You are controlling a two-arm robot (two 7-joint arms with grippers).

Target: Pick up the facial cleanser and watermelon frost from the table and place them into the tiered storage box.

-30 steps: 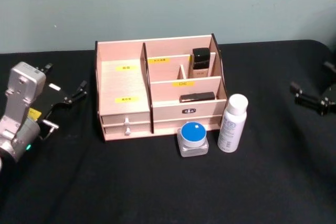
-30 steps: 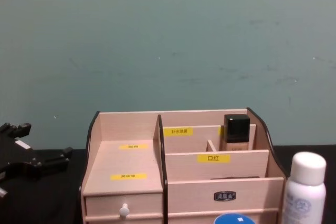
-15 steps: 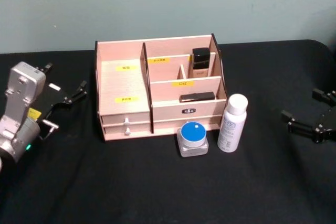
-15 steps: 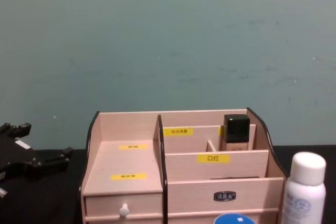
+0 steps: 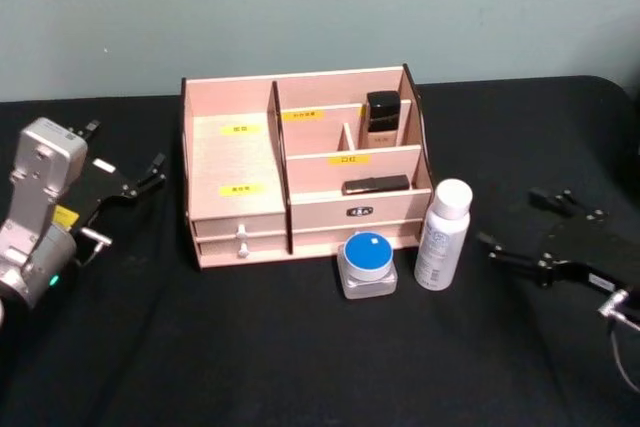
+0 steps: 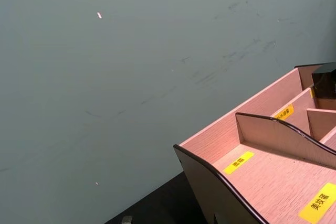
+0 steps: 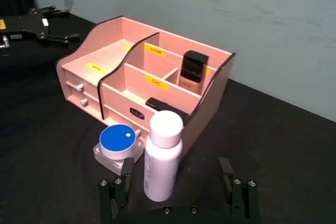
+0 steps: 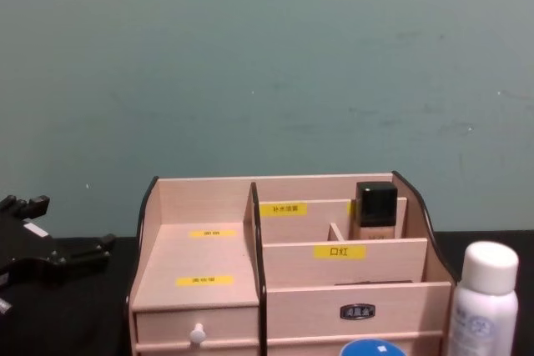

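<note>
Both spread: left gripper (image 5: 125,147) far left, right gripper (image 5: 508,217) right of the white plastic bottle (image 5: 441,237), near the light wooden tiered storage box (image 5: 235,162) labelled 口红.

Pale wooden tiered storage box (image 5: 232,159) with yellow labels, white bottle (image 5: 441,237), blue-lidded jar (image 5: 367,253), black table (image 5: 300,357)

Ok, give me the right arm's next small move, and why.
Probably ease the right gripper toward the white bottle until its open fingers straddle it: the bottle stands upright, ungrasped, a gap away, fingers aimed at it. The left gripper sits parked far left.
</note>
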